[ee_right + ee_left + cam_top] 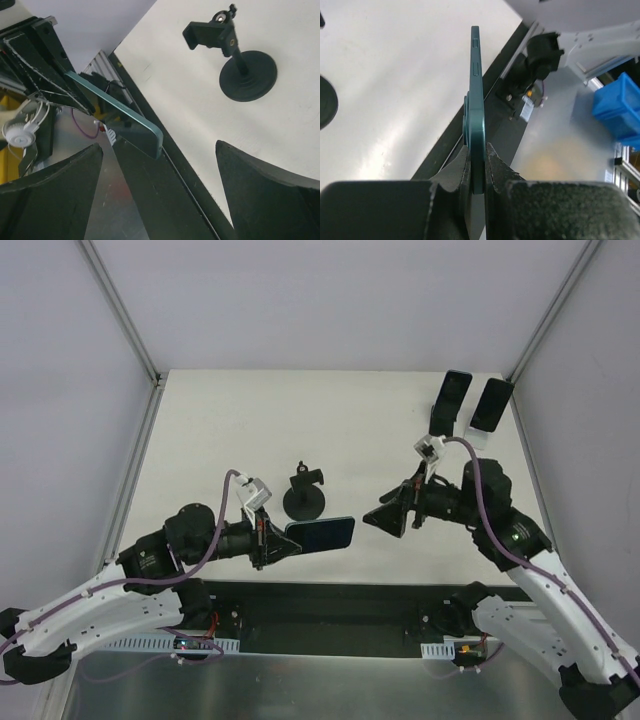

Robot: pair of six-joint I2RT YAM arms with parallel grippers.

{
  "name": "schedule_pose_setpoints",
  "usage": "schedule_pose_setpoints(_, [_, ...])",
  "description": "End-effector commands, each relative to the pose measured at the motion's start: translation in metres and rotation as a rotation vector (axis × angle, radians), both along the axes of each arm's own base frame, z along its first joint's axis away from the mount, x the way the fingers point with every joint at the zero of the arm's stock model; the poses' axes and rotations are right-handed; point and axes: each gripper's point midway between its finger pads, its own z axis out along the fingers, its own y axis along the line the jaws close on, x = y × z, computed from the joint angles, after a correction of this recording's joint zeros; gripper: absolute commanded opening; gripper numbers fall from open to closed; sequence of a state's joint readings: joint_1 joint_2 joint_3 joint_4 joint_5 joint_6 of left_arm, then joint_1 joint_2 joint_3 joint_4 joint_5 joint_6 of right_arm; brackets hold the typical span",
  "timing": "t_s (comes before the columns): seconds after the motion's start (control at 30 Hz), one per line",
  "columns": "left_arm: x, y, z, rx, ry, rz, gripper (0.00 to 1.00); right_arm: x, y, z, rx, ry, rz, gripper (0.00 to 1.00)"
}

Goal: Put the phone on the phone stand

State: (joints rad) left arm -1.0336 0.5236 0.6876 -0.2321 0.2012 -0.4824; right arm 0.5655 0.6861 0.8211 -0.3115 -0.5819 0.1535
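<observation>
Nearest my side of the overhead view, the left arm (150,560) reaches in from the lower left. The left jaws are closed on one short end of the phone (322,533). The phone sticks out to the right over the near part of the counter (200,420), its broad face turned up to that camera.

The left wrist view adds what the overhead cannot. There the phone (477,115) appears edge-on, a thin teal body with its side buttons facing the lens. Both fingers press flat against its two faces, with no gap I can see.

Just beyond the phone stands the phone stand (304,498), a round black base with a short stem and a clamp head. It sits apart from the phone and nothing is in it. The overhead view flattens the stand, but in the right wrist view it (241,62) shows clearly, with the clamp tilted on its stem.

To the right of the stand, at about the same depth, the right arm (520,540) points left. The right jaws are spread wide and hold nothing. In the right wrist view the phone (120,117) lies between its two fingers (270,190) but well beyond them.

In the far right corner, only the overhead view shows two dark slabs (470,402) propped upright side by side.
</observation>
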Motion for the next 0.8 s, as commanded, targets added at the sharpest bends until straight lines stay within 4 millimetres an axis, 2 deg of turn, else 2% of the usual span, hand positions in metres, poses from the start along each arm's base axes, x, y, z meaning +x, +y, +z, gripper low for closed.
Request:
schedule_pose_setpoints(0.0, [-0.007,0.012,0.0,0.058,-0.022,-0.024,0.0,-0.016,0.02,0.013,-0.035,-0.031,0.215,0.97])
schedule_pose_setpoints(0.13, [-0.014,0.008,-0.005,0.096,-0.015,-0.085,0.0,-0.034,0.048,0.024,-0.038,-0.036,0.358,0.99])
schedule_pose_setpoints(0.17, [-0.015,0.005,-0.008,0.11,-0.005,-0.098,0.0,-0.035,0.055,0.02,-0.049,-0.024,0.382,0.96])
schedule_pose_setpoints(0.2, [-0.018,0.005,-0.008,0.114,-0.004,-0.119,0.0,-0.045,0.063,0.023,-0.048,-0.027,0.426,0.95])
schedule_pose_setpoints(0.37, [-0.025,0.002,-0.012,0.123,0.004,-0.17,0.0,-0.065,0.087,-0.003,-0.127,-0.013,0.546,0.83])
schedule_pose_setpoints(0.47, [-0.029,0.002,-0.012,0.119,0.005,-0.197,0.0,-0.079,0.092,-0.02,-0.151,0.015,0.609,0.74])
schedule_pose_setpoints(0.53, [-0.032,0.002,-0.012,0.116,0.001,-0.212,0.0,-0.086,0.094,-0.024,-0.153,0.016,0.641,0.72])
schedule_pose_setpoints(0.6, [-0.039,0.001,-0.009,0.106,-0.007,-0.263,0.0,-0.087,0.093,-0.034,-0.177,0.005,0.64,0.72])
schedule_pose_setpoints(0.77, [-0.05,-0.002,-0.008,0.104,0.0,-0.338,0.0,-0.076,0.088,-0.044,-0.227,-0.05,0.594,0.74])
